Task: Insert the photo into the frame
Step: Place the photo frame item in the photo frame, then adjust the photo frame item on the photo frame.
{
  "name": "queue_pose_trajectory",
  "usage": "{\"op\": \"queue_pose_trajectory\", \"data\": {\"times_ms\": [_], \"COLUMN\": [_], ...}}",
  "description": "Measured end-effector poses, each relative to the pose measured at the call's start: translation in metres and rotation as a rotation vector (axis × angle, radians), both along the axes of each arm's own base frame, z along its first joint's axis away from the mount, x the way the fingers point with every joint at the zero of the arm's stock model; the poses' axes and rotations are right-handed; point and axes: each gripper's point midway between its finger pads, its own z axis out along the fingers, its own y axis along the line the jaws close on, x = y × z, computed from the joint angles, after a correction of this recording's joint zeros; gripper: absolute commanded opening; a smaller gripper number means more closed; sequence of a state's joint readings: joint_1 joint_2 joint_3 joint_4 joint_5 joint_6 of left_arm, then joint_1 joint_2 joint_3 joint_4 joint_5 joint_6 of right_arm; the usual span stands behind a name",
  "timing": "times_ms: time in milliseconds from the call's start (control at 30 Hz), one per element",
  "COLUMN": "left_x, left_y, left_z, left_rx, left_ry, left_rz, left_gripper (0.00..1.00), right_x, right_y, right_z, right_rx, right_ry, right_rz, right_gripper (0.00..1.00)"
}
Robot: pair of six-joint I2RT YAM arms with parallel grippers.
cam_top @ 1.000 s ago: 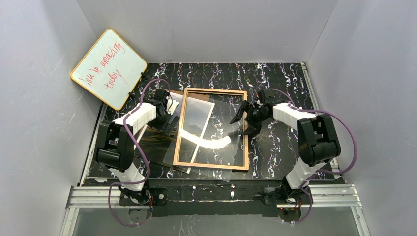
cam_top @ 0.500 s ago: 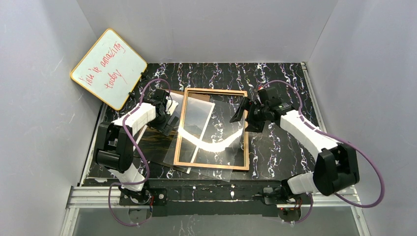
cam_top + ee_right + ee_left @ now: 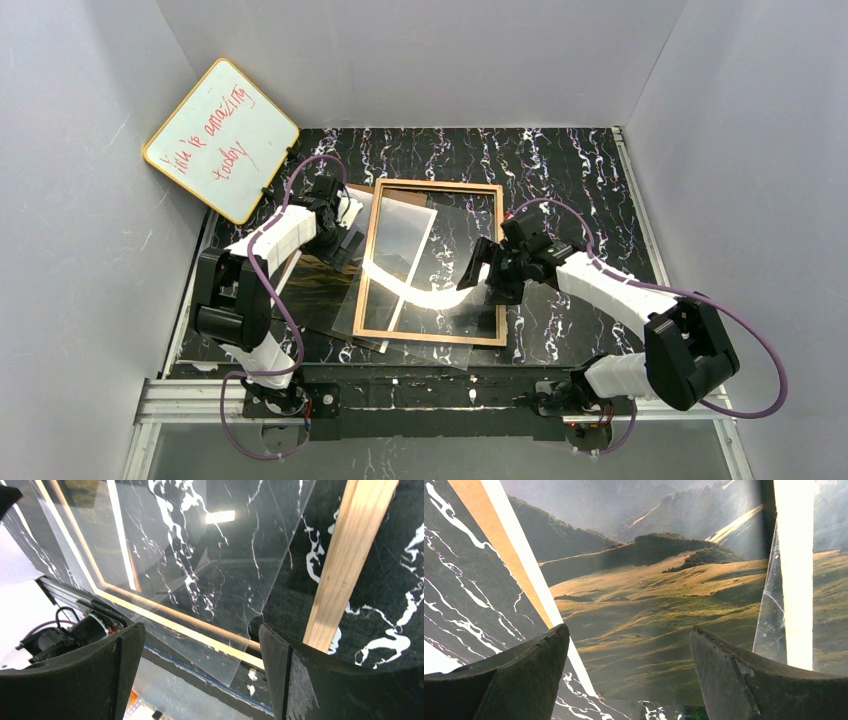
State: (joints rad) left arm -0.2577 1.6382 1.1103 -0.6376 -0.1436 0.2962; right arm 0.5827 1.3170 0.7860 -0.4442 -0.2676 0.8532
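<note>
Left end effector (image 3: 345,225) (image 3: 628,630) spread wide, nothing between the fingers, hovering over the photo (image 3: 639,605) near the frame's left rail. Right end effector (image 3: 488,275) (image 3: 201,627) also wide and holding nothing, over the right side of the frame (image 3: 432,337), above the clear sheet (image 3: 210,580) and just beside the wooden rail (image 3: 350,555).

Frame lies flat on the black marble counter (image 3: 560,170), wood-coloured side up. Photo (image 3: 322,278) lies flat, landscape side up, about half left of the frame, with its right part running under the left rail into the frame opening; not seated in the frame. Clear sheet sits skewed, with corners poking out past the frame at the lower left and lower right. Brown strip beside the photo's white border in the left wrist view; can't tell what it is. Whiteboard (image 3: 222,140) with red writing leans on the back left wall.
</note>
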Motion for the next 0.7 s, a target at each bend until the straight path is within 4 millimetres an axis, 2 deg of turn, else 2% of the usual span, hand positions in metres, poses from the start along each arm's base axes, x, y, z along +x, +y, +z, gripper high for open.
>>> {"op": "queue_pose_trajectory", "data": {"times_ms": [100,333,567,700], "left_x": [0.000,-0.001,-0.001,-0.002], "left_y": [0.000,-0.002,-0.005,-0.008], "left_z": [0.000,0.000,-0.001,-0.002], "left_rx": [-0.003,-0.012,-0.027,-0.045], "left_ry": [0.001,0.003,0.007,0.013], "left_rz": [-0.001,-0.003,-0.007,-0.013], "left_gripper": [0.87,0.87,0.87,0.86], "right_x": [0.006,-0.001,-0.004,0.001], "right_y": [0.003,-0.003,-0.005,0.003], "right_z": [-0.003,-0.032,-0.047,-0.046], "right_rx": [0.011,-0.044,-0.063,-0.024], "right_ry": [-0.025,0.010,0.012,0.001], "right_rz": [-0.016,-0.039,-0.043,-0.053], "right_gripper": [0.89,0.88,0.88,0.88]}}
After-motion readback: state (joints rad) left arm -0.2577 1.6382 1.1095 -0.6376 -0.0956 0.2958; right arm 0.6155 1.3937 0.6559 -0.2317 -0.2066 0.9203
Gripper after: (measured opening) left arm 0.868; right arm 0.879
